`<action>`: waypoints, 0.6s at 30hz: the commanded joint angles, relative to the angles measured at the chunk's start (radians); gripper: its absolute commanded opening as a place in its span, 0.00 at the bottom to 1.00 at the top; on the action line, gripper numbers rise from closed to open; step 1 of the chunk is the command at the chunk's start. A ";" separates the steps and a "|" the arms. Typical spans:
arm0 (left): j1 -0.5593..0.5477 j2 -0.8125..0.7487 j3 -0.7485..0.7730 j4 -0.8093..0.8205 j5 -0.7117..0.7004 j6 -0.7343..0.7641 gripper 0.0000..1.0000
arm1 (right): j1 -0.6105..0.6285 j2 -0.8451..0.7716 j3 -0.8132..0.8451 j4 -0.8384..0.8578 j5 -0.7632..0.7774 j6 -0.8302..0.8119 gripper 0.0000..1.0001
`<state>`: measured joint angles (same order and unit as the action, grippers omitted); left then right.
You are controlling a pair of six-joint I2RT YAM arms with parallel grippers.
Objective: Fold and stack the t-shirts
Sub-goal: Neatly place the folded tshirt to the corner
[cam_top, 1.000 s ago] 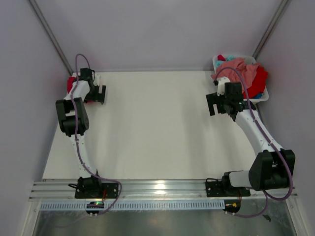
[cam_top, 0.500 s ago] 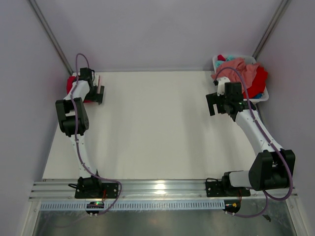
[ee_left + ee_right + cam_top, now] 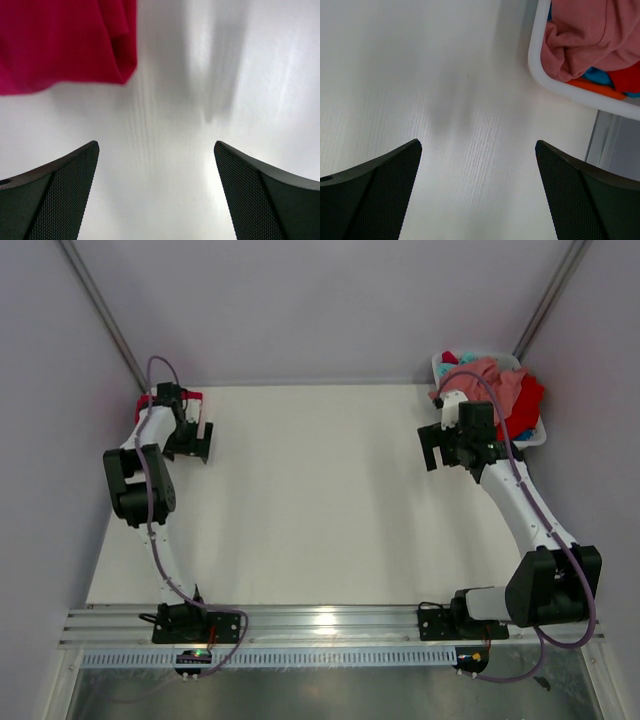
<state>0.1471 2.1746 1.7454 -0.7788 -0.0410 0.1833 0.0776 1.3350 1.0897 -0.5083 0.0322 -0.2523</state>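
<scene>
While both hang wide and empty | left gripper (image 3: 156,146) near red shirt (image 3: 60,45), far-left corner; right gripper (image 3: 478,144) beside basket (image 3: 535,55), pink shirt (image 3: 590,35) heaped atop others | risk: pulling it may drag neighbours or tip basket

The white table (image 3: 320,490) in front of me is carrying a red t-shirt (image 3: 60,40), lying at its far left corner, and a white plastic basket (image 3: 534,50), sitting at its far right corner.

The left arm (image 3: 135,475) swings its elbow leftward, uncovering more of the red t-shirt (image 3: 190,396); the right pincer (image 3: 437,451) creeps toward the basket (image 3: 534,50).
</scene>
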 commanded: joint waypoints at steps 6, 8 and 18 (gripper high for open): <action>-0.015 -0.439 -0.029 -0.227 0.401 -0.056 0.99 | 0.007 0.070 0.240 -0.022 -0.165 0.021 0.99; -0.014 -0.499 -0.043 -0.256 0.482 -0.053 0.99 | 0.007 0.095 0.269 -0.015 -0.186 0.036 0.99; -0.014 -0.926 -0.412 0.028 0.639 -0.067 0.99 | 0.007 0.148 0.221 0.045 -0.342 0.061 0.99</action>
<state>0.1310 1.3262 1.4200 -0.8936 0.5541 0.1375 0.0776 1.4864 1.3399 -0.5182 -0.2150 -0.2054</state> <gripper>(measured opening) 0.991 0.994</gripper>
